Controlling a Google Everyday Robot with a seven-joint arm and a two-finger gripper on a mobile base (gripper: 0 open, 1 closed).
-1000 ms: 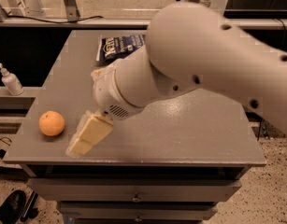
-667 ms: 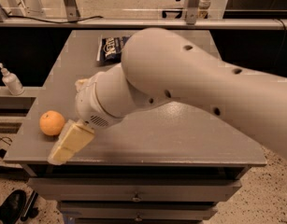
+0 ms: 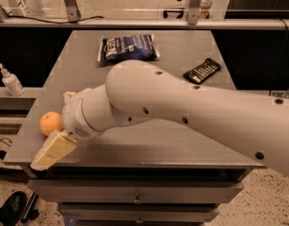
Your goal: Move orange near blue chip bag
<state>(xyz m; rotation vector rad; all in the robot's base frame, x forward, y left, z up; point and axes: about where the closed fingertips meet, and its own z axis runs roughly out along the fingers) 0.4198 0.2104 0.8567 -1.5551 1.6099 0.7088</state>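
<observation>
The orange (image 3: 50, 122) sits near the front left corner of the grey table (image 3: 181, 140). The blue chip bag (image 3: 128, 47) lies flat at the back middle of the table, far from the orange. My gripper (image 3: 56, 130) is at the orange, low over the table's front left edge. One cream finger (image 3: 53, 149) lies in front of the orange, and the tip of the other (image 3: 68, 97) shows behind it. The gripper is open with the orange between the fingers. My white arm reaches in from the right and hides the middle of the table.
A black snack bar packet (image 3: 202, 70) lies at the back right of the table. A small white bottle (image 3: 12, 81) stands on a lower shelf to the left. Drawers are below the table front. A dark shoe (image 3: 8, 208) is on the floor at the bottom left.
My gripper has moved left and a little forward, from beside the orange to around it. The orange and the chip bag have not moved.
</observation>
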